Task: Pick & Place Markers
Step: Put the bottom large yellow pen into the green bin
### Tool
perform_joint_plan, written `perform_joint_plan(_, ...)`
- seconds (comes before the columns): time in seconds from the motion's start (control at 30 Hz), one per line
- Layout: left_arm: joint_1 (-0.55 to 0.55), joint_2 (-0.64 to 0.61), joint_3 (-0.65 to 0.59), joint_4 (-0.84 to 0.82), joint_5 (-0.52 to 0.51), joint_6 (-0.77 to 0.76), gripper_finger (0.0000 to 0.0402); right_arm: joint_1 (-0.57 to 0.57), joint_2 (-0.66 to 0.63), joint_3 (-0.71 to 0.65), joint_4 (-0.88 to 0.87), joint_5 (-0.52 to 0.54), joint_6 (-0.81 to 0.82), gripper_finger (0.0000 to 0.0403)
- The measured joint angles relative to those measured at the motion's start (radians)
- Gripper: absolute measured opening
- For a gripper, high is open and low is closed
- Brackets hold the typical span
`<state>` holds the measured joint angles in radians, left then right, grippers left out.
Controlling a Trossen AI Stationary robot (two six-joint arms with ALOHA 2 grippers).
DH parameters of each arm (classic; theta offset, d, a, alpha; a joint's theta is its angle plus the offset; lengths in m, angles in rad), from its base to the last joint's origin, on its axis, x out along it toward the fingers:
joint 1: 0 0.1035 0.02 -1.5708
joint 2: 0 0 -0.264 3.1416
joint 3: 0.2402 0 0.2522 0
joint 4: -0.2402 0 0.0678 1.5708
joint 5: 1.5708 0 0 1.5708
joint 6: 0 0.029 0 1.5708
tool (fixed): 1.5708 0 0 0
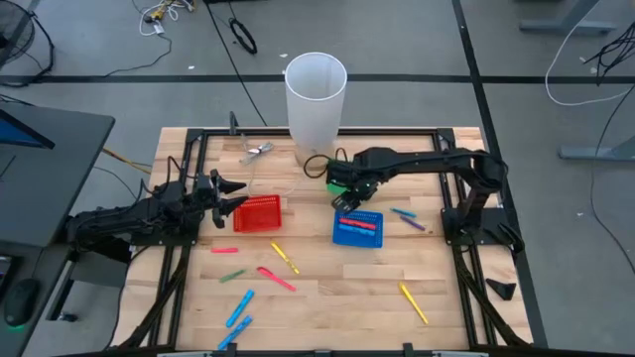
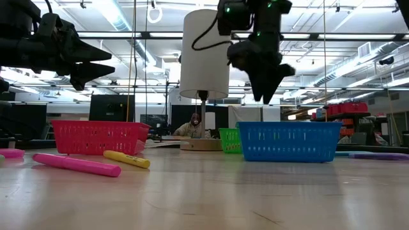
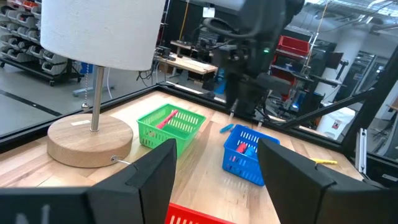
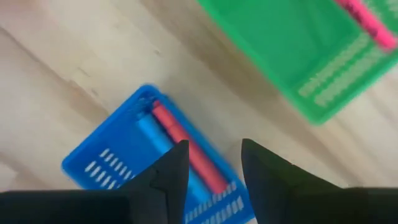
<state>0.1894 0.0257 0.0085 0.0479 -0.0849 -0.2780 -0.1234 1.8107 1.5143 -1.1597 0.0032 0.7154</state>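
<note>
Loose markers lie flat on the table: a red one [image 1: 225, 251], green [image 1: 232, 274], yellow [image 1: 285, 258], pink [image 1: 276, 279], two light blue [image 1: 238, 307], another yellow [image 1: 414, 302], and blue [image 1: 402, 211] and purple [image 1: 415, 225] by the blue basket. The blue basket [image 1: 357, 228] holds a red marker [image 4: 186, 149] and a blue one [image 4: 155, 140]. A pink marker [image 4: 367, 22] lies in the green basket [image 4: 292, 56]. My right gripper [image 1: 345, 203] hangs open and empty above the gap between the green and blue baskets. My left gripper [image 1: 238, 193] hovers open and empty beside the red basket [image 1: 258, 213].
A tall white cylinder [image 1: 316, 94] on a round wooden base [image 3: 90, 140] stands at the table's far edge, just behind the green basket. A black frame [image 1: 198, 139] runs around the tabletop. The near half of the table holds only scattered markers.
</note>
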Motion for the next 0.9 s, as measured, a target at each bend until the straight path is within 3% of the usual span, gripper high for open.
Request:
perform_joint_plan(0.37,0.0,0.0,0.0,0.0,0.0,0.0,0.0232,0.17,-0.096,-0.125,0.004,-0.004,0.232,0.0149)
perform_joint_plan(0.9,0.0,0.0,0.0,0.0,0.0,0.0,0.0232,0.506,-0.288,-0.303,-0.003,-0.001,0.551,0.0149)
